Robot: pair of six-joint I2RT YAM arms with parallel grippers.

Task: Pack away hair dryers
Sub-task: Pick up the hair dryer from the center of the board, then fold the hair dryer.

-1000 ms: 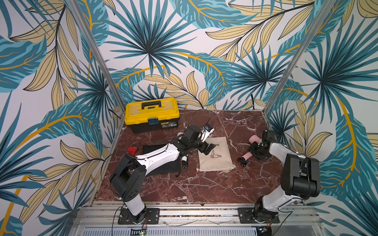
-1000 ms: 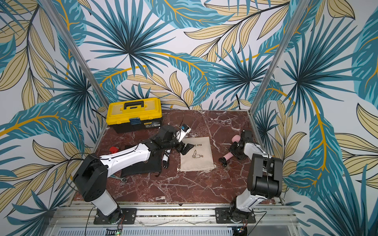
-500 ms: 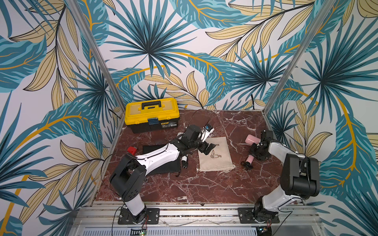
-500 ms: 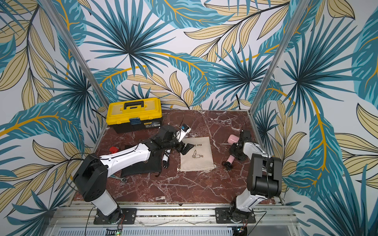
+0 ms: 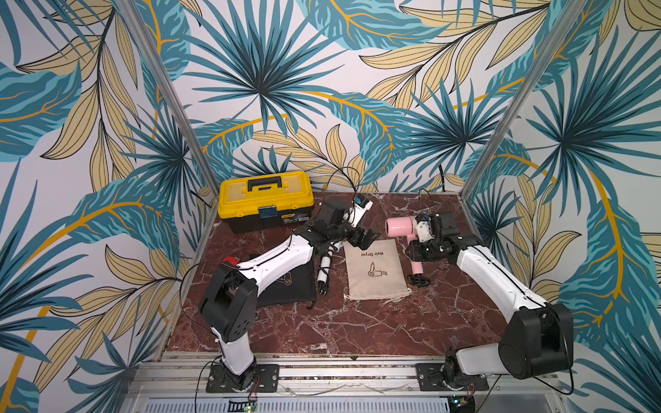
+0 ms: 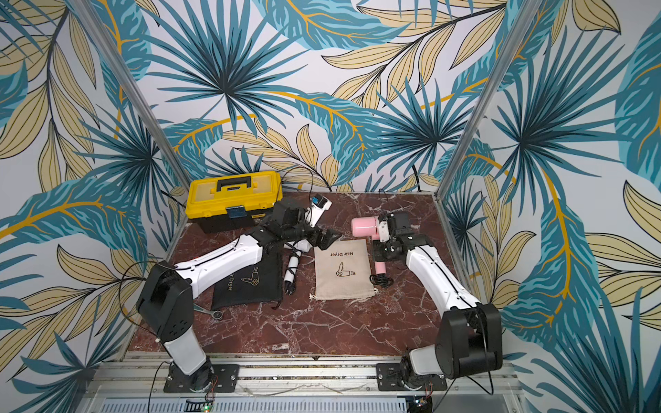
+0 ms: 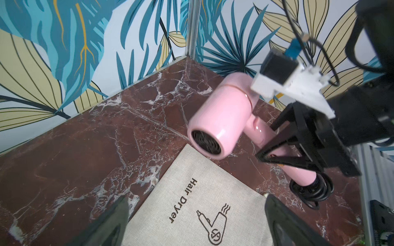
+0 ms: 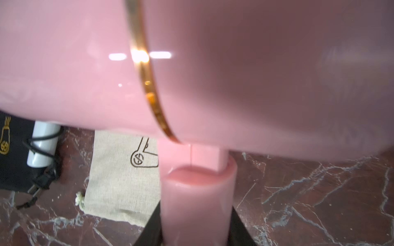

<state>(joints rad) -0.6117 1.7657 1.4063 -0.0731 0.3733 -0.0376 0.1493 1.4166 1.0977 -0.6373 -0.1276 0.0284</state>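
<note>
My right gripper (image 5: 415,251) (image 8: 196,231) is shut on the handle of the pale pink hair dryer (image 5: 398,227) (image 6: 364,227) (image 7: 221,119) (image 8: 191,64). Its barrel is raised off the marble and points toward the left arm, while its coiled black cord (image 5: 419,281) hangs from the handle. The white hair dryer (image 5: 324,266) (image 6: 293,266) (image 8: 42,147) lies between the two pouches, its barrel hidden under my left arm. My left gripper (image 5: 365,239) (image 6: 327,239) (image 7: 196,223) stands open over the top edge of the beige pouch (image 5: 375,275) (image 7: 191,202), holding nothing.
A black pouch (image 5: 286,286) (image 6: 246,282) lies partly under the left arm. A yellow toolbox (image 5: 264,200) stands at the back left. A wrench (image 6: 211,313) and a small red object (image 5: 230,261) lie near the left edge. Metal posts and walls enclose the table.
The right gripper has closed on the pink dryer's handle. The dryer's barrel has swung up and toward the middle of the table. The left arm has risen a little.
</note>
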